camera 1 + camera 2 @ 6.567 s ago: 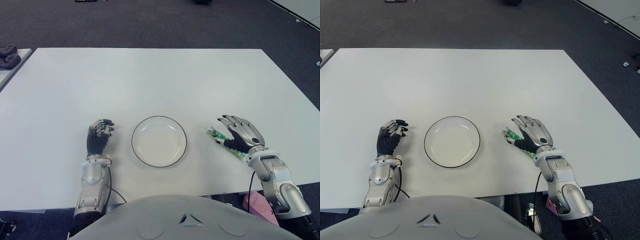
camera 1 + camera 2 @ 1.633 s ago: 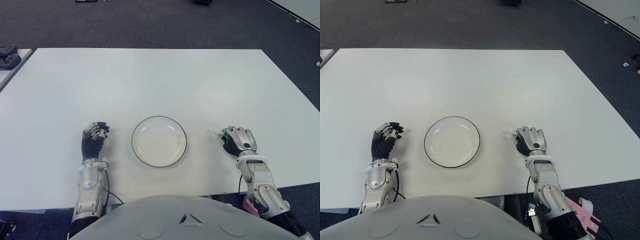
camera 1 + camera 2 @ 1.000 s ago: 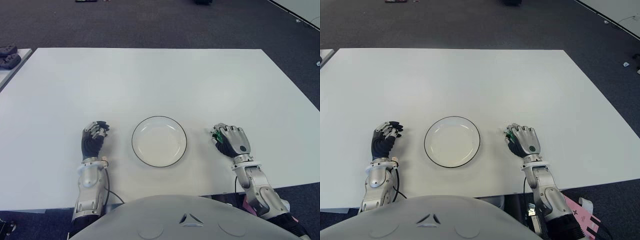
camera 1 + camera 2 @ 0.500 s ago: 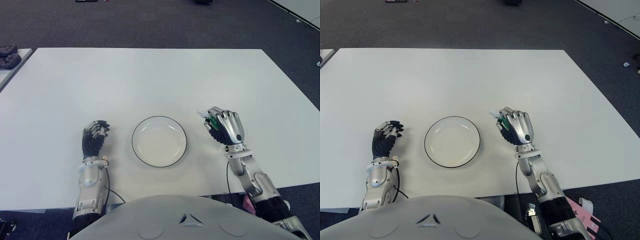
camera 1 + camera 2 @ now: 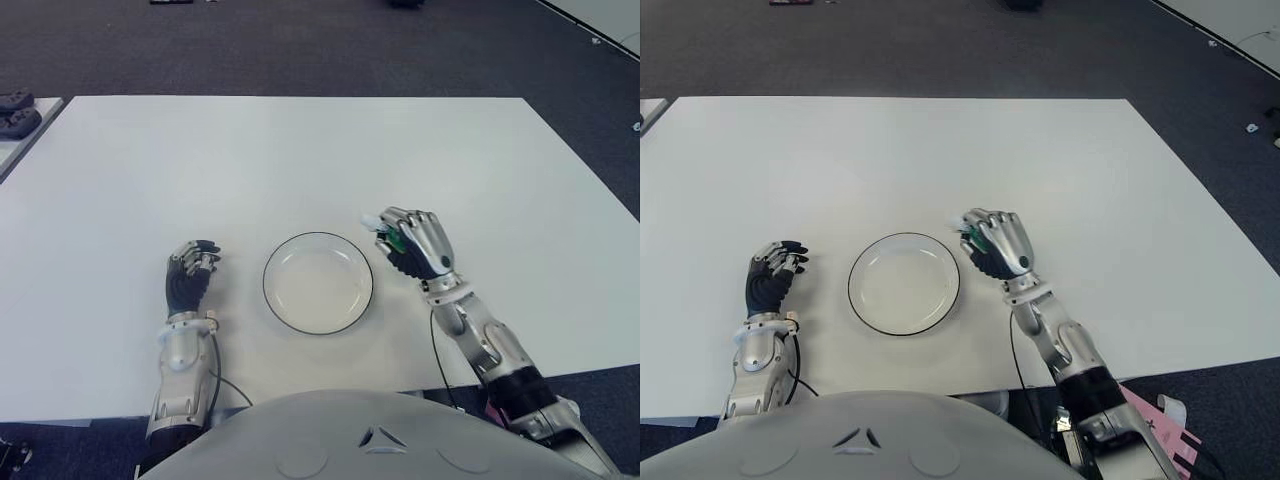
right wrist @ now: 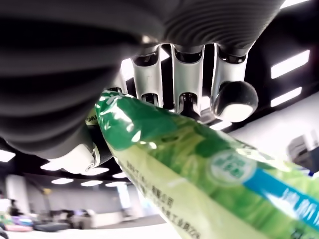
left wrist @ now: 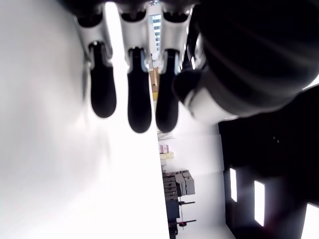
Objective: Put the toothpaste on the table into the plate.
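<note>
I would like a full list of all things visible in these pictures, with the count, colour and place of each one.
table: one, white, in front of the robot, filling most of both eye views.
plate: one, white with a thin dark rim, on the table between the two hands, nothing in it.
toothpaste: one tube, green and white with a blue patch, held in the right hand above the table, beside the plate's right rim.
floor: dark grey carpet, beyond the table.
dark objects: a few, on a second white surface at the far left edge; too small to identify.
right hand: one, silver and black, fingers closed around the toothpaste, right of the plate.
left hand: one, black and silver, fingers curled and holding nothing, left of the plate.
</note>
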Tool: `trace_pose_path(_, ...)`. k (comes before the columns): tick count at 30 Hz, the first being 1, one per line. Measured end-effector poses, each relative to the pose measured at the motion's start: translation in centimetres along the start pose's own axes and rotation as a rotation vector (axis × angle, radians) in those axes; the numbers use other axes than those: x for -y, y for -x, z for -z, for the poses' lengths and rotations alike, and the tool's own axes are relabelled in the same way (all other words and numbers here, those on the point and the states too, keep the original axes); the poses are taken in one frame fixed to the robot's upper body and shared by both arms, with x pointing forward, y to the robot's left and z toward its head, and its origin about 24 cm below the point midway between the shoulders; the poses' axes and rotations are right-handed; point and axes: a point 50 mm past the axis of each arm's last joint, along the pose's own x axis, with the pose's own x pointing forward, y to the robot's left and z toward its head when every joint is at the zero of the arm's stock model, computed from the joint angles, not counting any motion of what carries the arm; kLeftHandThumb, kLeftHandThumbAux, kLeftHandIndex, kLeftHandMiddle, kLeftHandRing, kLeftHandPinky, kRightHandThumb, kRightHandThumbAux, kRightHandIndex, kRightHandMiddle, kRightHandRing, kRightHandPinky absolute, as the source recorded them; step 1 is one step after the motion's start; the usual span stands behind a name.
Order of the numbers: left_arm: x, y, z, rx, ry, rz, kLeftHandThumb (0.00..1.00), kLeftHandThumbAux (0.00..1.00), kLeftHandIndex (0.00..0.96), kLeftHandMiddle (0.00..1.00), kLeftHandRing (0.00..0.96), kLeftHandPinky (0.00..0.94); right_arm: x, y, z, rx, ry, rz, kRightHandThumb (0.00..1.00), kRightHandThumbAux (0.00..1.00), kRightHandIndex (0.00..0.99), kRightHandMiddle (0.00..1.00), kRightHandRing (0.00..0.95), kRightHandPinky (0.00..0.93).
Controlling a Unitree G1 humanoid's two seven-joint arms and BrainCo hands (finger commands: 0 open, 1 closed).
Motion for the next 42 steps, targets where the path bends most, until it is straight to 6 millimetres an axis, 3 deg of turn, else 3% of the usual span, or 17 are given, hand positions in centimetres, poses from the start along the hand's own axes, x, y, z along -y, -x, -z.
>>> trace_pose_path(24, 0.3, 0.1, 0.0, 0.004, -0.005, 0.004, 0.702, 0.722, 0.432, 0.48, 0.519, 0.522, -2.2, -2.9, -5.9, 0.374, -0.029, -0.159, 0.715, 0.714, 0.44, 0.915, 0.908, 0.904)
trace_pose_path(42, 0.5, 0.3, 0.0, 0.007, -0.01, 0.014, 0.7, 0.723, 0.432, 0.512, 0.53, 0.532, -4.2, -2.6, -7.0, 0.576, 0.007, -0.404, 0.715, 0.715, 0.44, 0.903, 0.9, 0.901)
